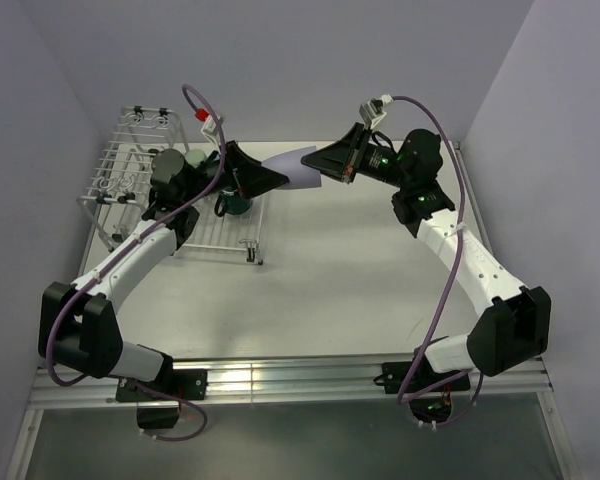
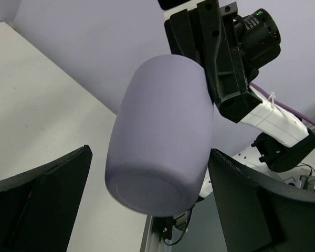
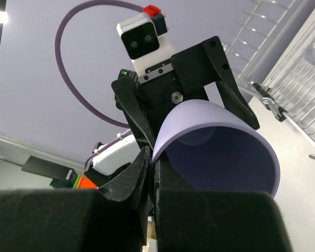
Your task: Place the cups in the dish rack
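Observation:
A lavender cup (image 1: pixel 298 168) hangs on its side in the air between my two grippers. My right gripper (image 1: pixel 325 165) is shut on its rim, one finger inside the cup wall and one outside, as the right wrist view shows (image 3: pixel 153 173). The cup's open mouth (image 3: pixel 220 152) faces that camera. My left gripper (image 1: pixel 270 178) is open, its fingers (image 2: pixel 262 205) flanking the cup's base (image 2: pixel 160 142) from the other side. A dark green mug (image 1: pixel 235 203) sits on the white wire dish rack (image 1: pixel 130 170) below the left gripper. The other cups are not clearly visible.
The rack's flat grid tray (image 1: pixel 215 238) reaches toward the table's middle; its raised basket stands at the far left by the wall. The rack's wires also show in the right wrist view (image 3: pixel 294 68). Enclosure walls bound the table on three sides.

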